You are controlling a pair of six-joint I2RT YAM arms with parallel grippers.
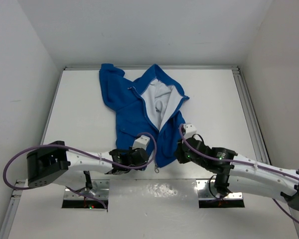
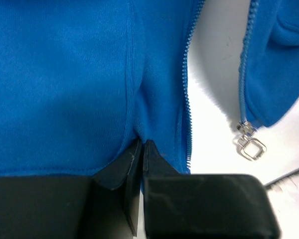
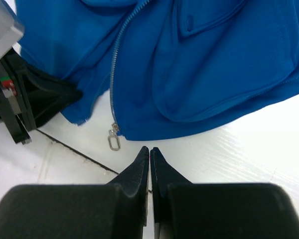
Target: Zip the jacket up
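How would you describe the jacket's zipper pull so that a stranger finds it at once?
Find the blue jacket lying open on the white table and follow its front opening down to the near hem. There, at the foot of the panel on the right arm's side, the zipper pull rests on the table. It is the only small silver metal loop among blue cloth.

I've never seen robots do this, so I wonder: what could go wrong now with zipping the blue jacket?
The left pincer seems to pinch only a small fold of the jacket hem, so the cloth may slip out. The right pincer is shut over bare table, short of the small zipper pull; it could miss it. The two zipper sides lie apart and may not line up.
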